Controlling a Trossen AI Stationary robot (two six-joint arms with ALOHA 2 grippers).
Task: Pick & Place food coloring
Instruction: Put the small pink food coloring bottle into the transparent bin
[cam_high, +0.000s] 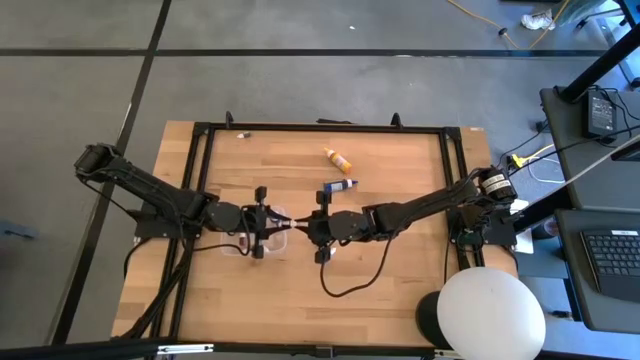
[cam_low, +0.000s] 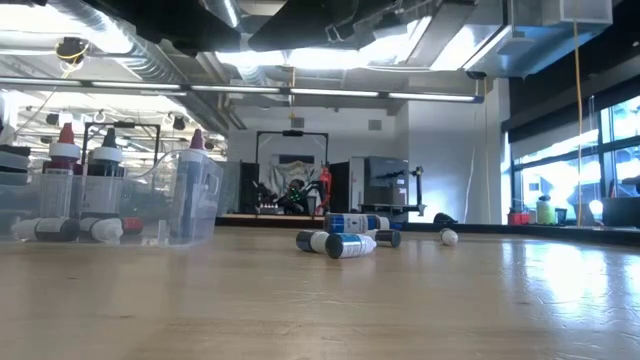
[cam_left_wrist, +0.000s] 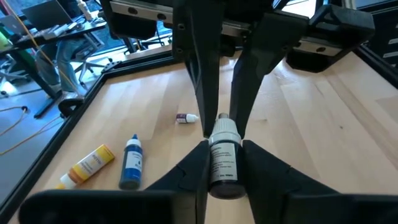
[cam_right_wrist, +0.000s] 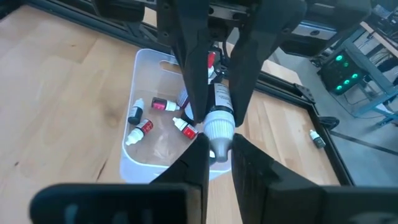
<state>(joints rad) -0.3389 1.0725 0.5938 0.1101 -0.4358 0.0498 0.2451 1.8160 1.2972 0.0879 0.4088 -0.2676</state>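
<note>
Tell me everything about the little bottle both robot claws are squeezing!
The little bottle is dark, with a white label and a white ribbed cap. It looks plastic and hangs level just to the right of the clear tray, off the table. The left gripper pinches its dark bottom end; the right gripper pinches its cap end. Nothing else touches it.

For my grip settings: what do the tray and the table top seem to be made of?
Tray: likely clear, slightly frosted plastic; the wood and the bottles inside show through its walls. Table top: apparently light wood with a smooth, faintly glossy finish; plank lines and grain are visible.
</note>
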